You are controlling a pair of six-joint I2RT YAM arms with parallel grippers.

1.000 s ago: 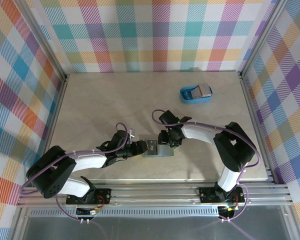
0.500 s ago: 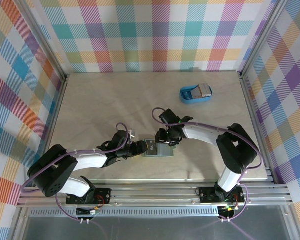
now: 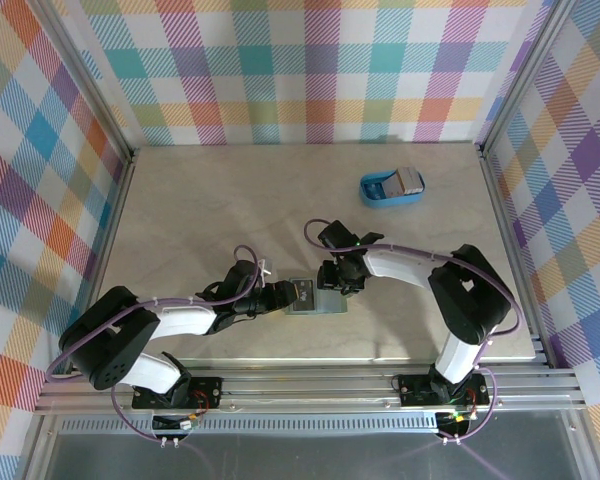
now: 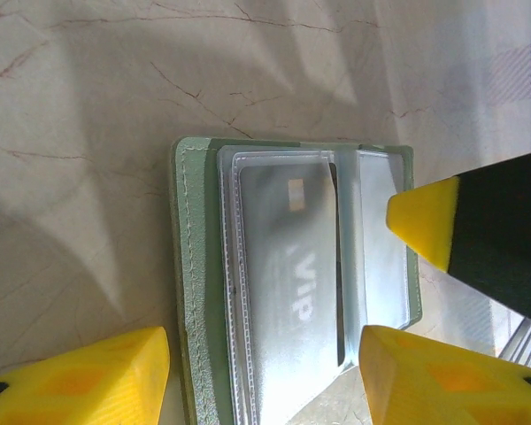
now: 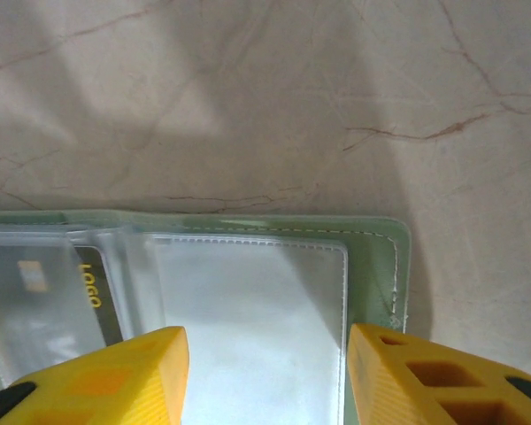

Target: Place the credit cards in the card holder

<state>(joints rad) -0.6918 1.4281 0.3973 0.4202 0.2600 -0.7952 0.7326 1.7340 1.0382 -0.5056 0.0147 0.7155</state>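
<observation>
The sage-green card holder [image 3: 320,299] lies open near the table's front, clear sleeves facing up. In the left wrist view its stitched edge [image 4: 190,266] frames a sleeve holding a dark grey credit card [image 4: 288,274] marked VIP. My left gripper [image 4: 261,381] is open, its yellow fingertips either side of the holder's near end. My right gripper [image 5: 264,376] is open too, hovering over an empty-looking clear sleeve of the holder [image 5: 372,266]. A card with a LOGO strip [image 5: 35,297] shows at the left there. From above, the left gripper [image 3: 292,293] and right gripper [image 3: 332,285] meet over the holder.
A bright blue tray [image 3: 380,191] stands at the back right with more cards [image 3: 410,180] in it. A raised metal frame borders the table on both sides, with a rail along the front. The right gripper's finger [image 4: 425,221] pokes into the left wrist view.
The right gripper shifted slightly over the holder and came back. The left arm and the holder have stayed put.
</observation>
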